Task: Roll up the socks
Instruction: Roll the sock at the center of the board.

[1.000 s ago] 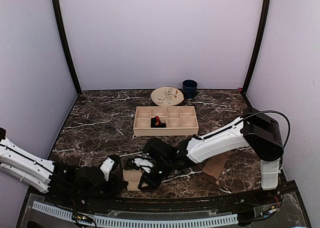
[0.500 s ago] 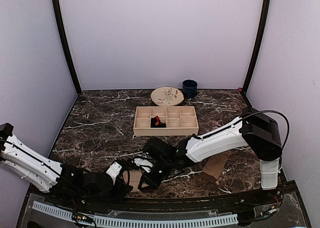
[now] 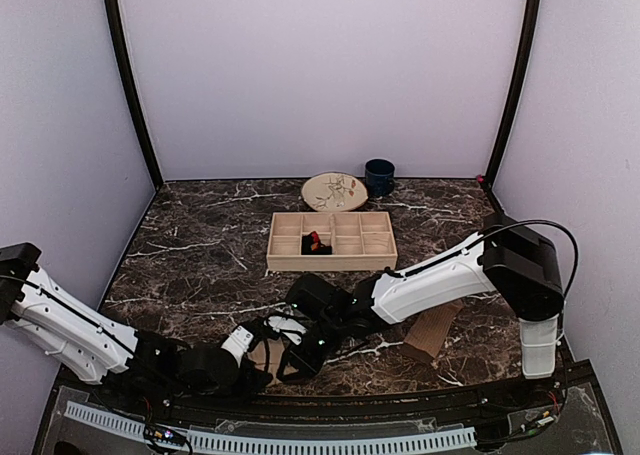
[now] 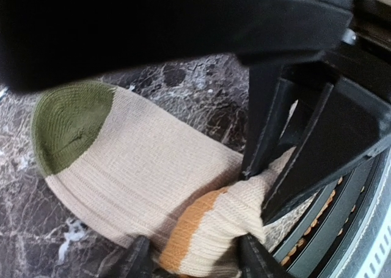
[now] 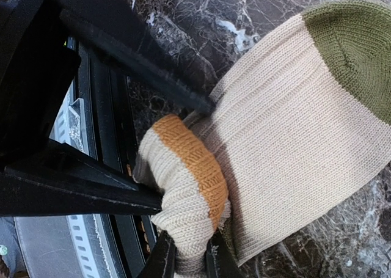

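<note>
Two wrist views only: olive-toed sock (image 5: 293,125); right tool (image 5: 188,255) pinches it, left tool (image 4: 194,256) grip unclear.

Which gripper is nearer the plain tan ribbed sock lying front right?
Right: the right gripper is left of the plain tan ribbed sock, the left gripper farther left, across the green-toed beige sock.

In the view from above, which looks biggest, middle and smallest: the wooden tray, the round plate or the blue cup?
Largest: the wooden tray, by far.
Middle: the round plate.
Smallest: the blue cup.
The plate and cup sit farther from the camera, which shrinks them a little, but the gaps are plain.
</note>
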Available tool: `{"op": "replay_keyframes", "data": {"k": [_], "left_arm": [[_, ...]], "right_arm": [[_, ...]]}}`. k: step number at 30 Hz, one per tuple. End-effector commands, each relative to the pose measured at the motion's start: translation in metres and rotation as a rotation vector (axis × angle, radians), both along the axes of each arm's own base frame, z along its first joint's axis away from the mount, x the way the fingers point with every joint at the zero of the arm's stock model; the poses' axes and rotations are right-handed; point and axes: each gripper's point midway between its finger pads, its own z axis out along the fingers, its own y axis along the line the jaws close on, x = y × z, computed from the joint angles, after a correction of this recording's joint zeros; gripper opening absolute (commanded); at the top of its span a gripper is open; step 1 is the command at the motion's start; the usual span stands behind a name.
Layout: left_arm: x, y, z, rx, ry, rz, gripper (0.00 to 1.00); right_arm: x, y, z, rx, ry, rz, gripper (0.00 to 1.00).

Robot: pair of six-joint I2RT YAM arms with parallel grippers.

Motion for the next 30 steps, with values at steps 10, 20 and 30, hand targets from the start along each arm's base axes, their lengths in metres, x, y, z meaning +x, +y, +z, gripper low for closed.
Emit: {"op": "replay_keyframes", "data": {"k": [10,20,30], "left_arm": [[-0.004,-0.005,-0.008,-0.086,0.015,-0.005,0.00],[0.003,0.025,-0.006,-0.127,0.043,0.122,0.00],[0.003,0.038,-0.019,-0.109,0.075,0.166,0.00]], "right_arm": [[-0.014,-0.017,-0.027,-0.079,0.042,0.018,0.12],[0.007,-0.031,-0.028,-0.084,-0.093,-0.059,0.35],[0.032,-0.034,-0.015,-0.030,-0.267,-0.126,0.42]]}}
